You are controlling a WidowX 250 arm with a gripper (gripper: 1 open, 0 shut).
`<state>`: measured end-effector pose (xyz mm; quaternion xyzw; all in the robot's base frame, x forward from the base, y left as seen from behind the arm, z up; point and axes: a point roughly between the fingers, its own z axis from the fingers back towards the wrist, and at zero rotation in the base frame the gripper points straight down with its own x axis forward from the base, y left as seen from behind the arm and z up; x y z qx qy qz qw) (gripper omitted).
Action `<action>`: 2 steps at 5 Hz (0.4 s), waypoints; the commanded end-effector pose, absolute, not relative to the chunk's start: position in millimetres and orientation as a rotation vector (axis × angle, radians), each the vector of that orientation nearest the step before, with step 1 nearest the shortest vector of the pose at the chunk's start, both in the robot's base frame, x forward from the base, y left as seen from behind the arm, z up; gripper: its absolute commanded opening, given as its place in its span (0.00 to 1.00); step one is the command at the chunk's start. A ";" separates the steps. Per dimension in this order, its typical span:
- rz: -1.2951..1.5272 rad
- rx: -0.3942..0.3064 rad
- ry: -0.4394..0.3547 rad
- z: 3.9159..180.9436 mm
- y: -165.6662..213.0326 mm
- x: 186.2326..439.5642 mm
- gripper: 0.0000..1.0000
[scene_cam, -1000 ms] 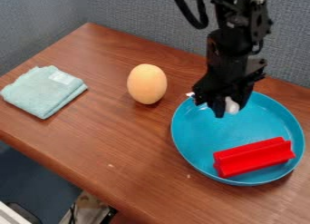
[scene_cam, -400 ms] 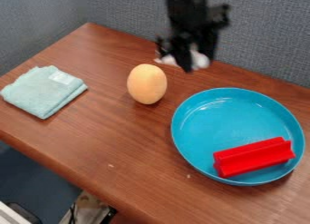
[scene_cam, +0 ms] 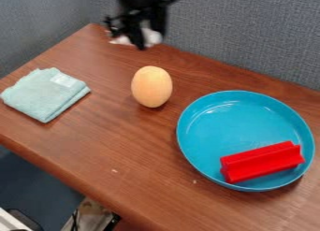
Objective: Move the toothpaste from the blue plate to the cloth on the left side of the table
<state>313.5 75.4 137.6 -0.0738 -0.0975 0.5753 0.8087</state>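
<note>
Up at the back, the claw (scene_cam: 140,31) pinches the toothpaste (scene_cam: 148,35); cloth (scene_cam: 44,93) sits below-left, so I'd descend gently over its middle before letting go.

No legible text, label, brand, number or sign is showing on any surface. The toothpaste (scene_cam: 146,33) is appearing blurred, so its printing is reading as nothing. The plate (scene_cam: 207,151), red block (scene_cam: 263,161) and table (scene_cam: 100,132) are bearing no markings; the cloth is bearing a pale tag, too blurred to read.
</note>
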 end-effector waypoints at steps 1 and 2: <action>1.255 -0.160 -0.292 148.9 108.6 314.4 0.00; 1.290 -0.130 -0.295 136.4 134.2 307.3 0.00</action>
